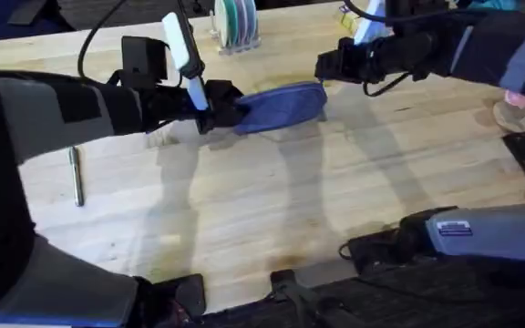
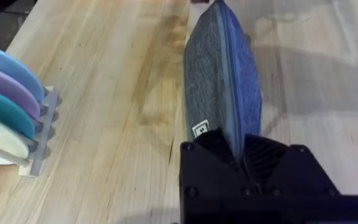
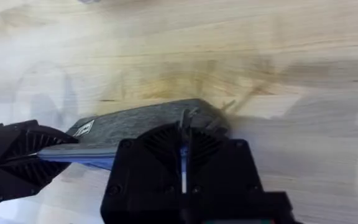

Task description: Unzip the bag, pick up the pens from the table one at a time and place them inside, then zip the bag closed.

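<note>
Step in hand, best guess: unzip. Zip looks shut, no pens inside as far as I can see.

Bag (image 1: 276,107) is held above the table (image 1: 272,210), far-centre, long axis running L-R. Left pincer (image 1: 215,111) is clamped narrow on the bag's left end; in the left wrist view the fabric edge (image 2: 222,93) runs straight into the closed fingers (image 2: 207,155), near the small white label. Right pincer (image 3: 184,140) sits at the bag's right end, fingers closed to a thin slit around something at the zip end (image 3: 191,115), prob the pull tab, but too small to confirm.

How to do it well, imo:
- Left holds firm as anchor, no further lift, keep the bag flat and taut.
- Right pulls along the zip line toward the left pincer, low and parallel to the table. Any sideways pull = jam or tab slipping out.
- If the bag slides with the pull, the anchor grip is too weak; regrip closer to the zip.
- Stop short of the left fingers, they sit on the zip path.

One grey pen (image 1: 77,175) waits on the table, left side, well apart from the bag. Disc rack (image 2: 11,118) near the bag's far side; keep clear.
</note>
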